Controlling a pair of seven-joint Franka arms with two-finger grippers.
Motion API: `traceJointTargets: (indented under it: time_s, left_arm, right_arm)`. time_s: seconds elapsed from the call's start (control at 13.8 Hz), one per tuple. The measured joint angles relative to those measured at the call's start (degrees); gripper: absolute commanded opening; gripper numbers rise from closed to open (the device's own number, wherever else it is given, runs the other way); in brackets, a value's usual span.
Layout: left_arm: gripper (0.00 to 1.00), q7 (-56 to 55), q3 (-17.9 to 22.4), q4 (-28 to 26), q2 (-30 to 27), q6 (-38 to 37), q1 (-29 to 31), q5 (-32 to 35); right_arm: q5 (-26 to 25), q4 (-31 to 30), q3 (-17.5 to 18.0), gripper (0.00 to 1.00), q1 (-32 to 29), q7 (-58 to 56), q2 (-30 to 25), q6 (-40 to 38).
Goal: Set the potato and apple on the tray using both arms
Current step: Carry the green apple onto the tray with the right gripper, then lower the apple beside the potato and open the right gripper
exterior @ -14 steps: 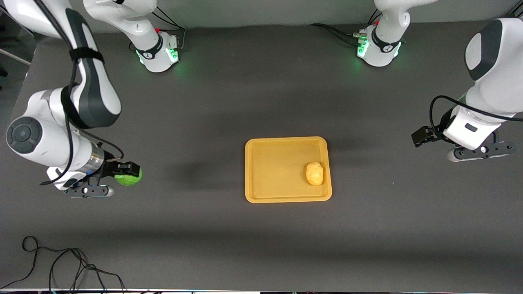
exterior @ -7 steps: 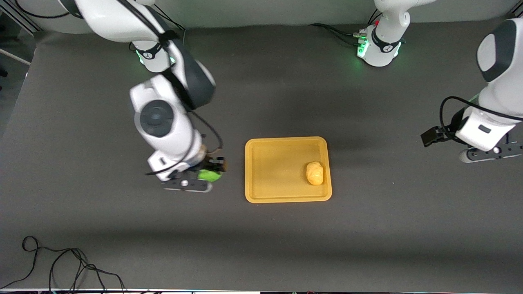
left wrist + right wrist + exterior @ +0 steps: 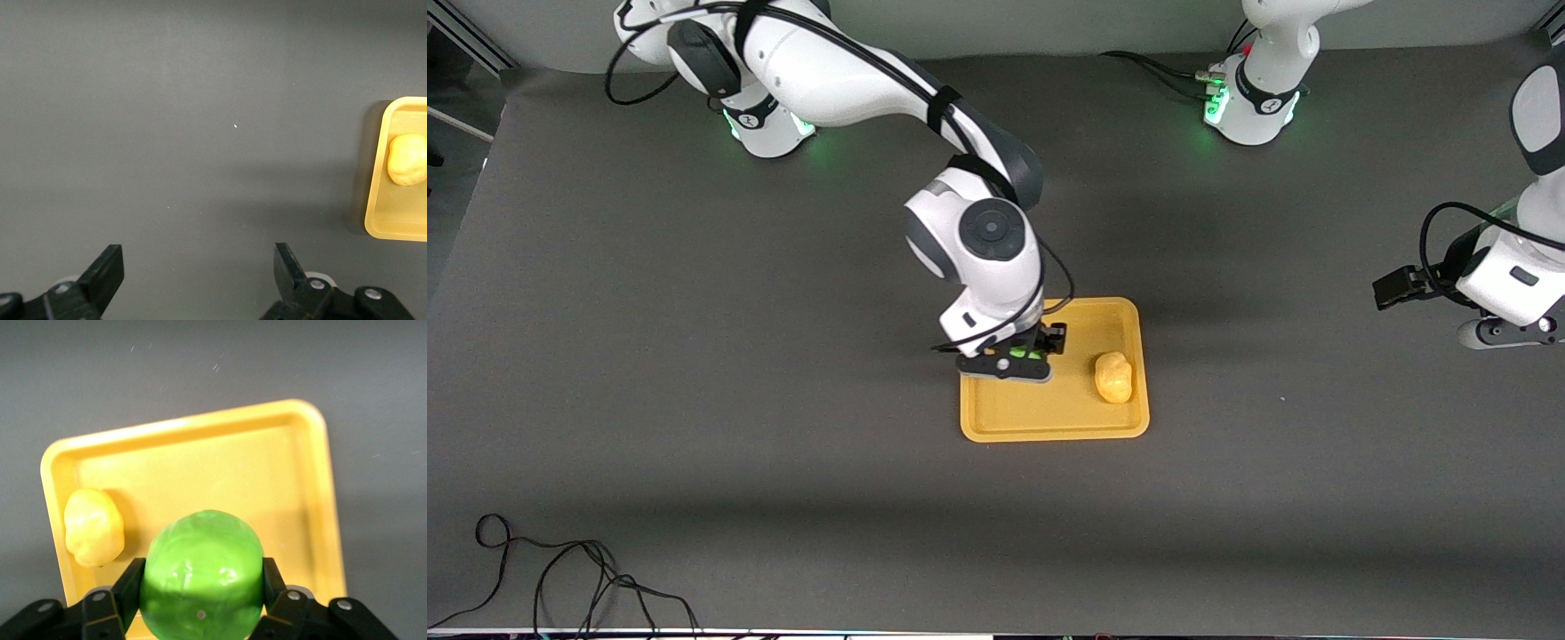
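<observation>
The yellow-orange tray (image 3: 1049, 427) lies mid-table; it also shows in the right wrist view (image 3: 200, 460) and at the edge of the left wrist view (image 3: 380, 200). The potato (image 3: 1112, 377) lies in the tray at the left arm's end, and shows in both wrist views (image 3: 93, 527) (image 3: 407, 159). My right gripper (image 3: 1024, 356) is shut on the green apple (image 3: 202, 577) and holds it over the tray's right-arm end; in the front view only green slivers of the apple (image 3: 1017, 355) show. My left gripper (image 3: 198, 270) is open and empty over bare table at the left arm's end (image 3: 1405, 289).
A black cable (image 3: 560, 578) lies coiled on the dark table near the front corner at the right arm's end. The arms' bases (image 3: 769, 120) (image 3: 1249, 102) stand along the table's back edge.
My right arm has carried the apple from the right arm's end of the table to over the tray. My left arm has drawn away from the tray a little.
</observation>
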Motion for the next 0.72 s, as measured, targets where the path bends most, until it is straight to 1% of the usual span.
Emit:
traceJointTargets:
  time_s: [0.43, 0.58, 0.72]
  left_arm:
    - [1.0, 0.09, -0.16, 0.44, 0.27, 0.0, -0.04, -0.09]
    - [1.0, 0.1, -0.17, 0.47, 0.27, 0.0, -0.04, -0.09]
    - [1.0, 0.11, -0.2, 0.47, 0.29, 0.0, -0.07, -0.09]
  right_arm:
    - [-2.76, 0.68, -0.61, 0.41, 0.82, 0.07, 7.23, 9.45]
    - [-4.08, 0.79, -0.61, 0.41, 0.85, 0.07, 8.71, 11.65]
    - [-4.28, 0.81, -0.61, 0.41, 0.85, 0.06, 9.61, 12.39]
